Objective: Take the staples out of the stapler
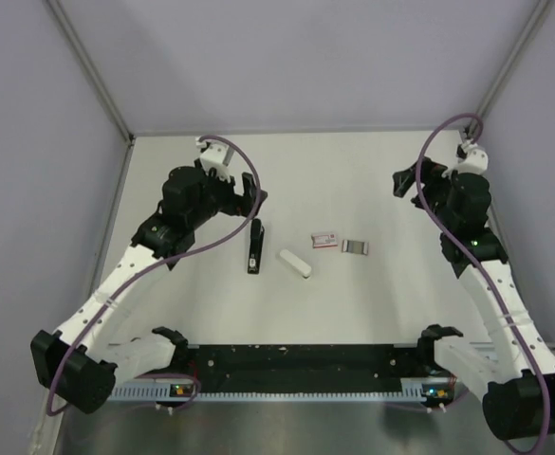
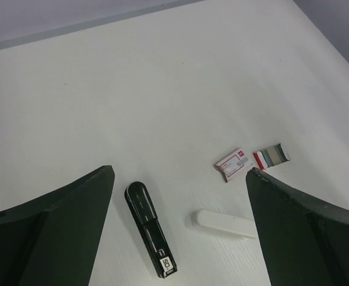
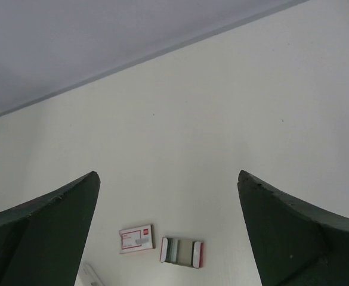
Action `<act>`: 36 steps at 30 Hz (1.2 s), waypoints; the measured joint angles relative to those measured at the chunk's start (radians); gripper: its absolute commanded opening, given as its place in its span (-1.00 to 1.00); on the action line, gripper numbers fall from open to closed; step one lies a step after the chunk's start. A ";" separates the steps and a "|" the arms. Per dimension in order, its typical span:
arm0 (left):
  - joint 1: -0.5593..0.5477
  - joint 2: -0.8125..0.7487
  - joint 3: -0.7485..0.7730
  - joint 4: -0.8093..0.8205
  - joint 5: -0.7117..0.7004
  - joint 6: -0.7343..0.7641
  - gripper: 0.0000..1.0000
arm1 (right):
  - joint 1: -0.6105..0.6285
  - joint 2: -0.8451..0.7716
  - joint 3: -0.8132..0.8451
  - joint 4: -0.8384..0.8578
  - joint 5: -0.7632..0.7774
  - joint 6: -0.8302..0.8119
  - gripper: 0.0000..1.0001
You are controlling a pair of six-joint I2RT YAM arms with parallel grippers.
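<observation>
Roughly near-to-far, stapler (image 1: 255,246), pale end nearest

slim black stapler (image 1: 255,246) flat on table (image 1: 353,180), pale label at one end; grey staples (image 1: 356,247) well to its right

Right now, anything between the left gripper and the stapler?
Nothing visible. The left gripper is open over bare table, and the stapler lies uncovered close by. The white block lies beside the stapler, apart from it. The small box sits farther off.
</observation>
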 measured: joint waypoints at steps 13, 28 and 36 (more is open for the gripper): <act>-0.100 0.180 0.025 -0.139 -0.200 -0.064 0.89 | 0.204 0.236 0.233 -0.224 0.029 -0.053 0.98; -0.106 0.362 -0.033 -0.130 -0.362 -0.152 0.84 | 0.299 0.312 0.205 -0.360 0.244 0.039 0.98; -0.112 0.420 -0.034 -0.080 -0.361 -0.168 0.85 | 0.294 0.362 0.173 -0.372 0.175 0.056 0.97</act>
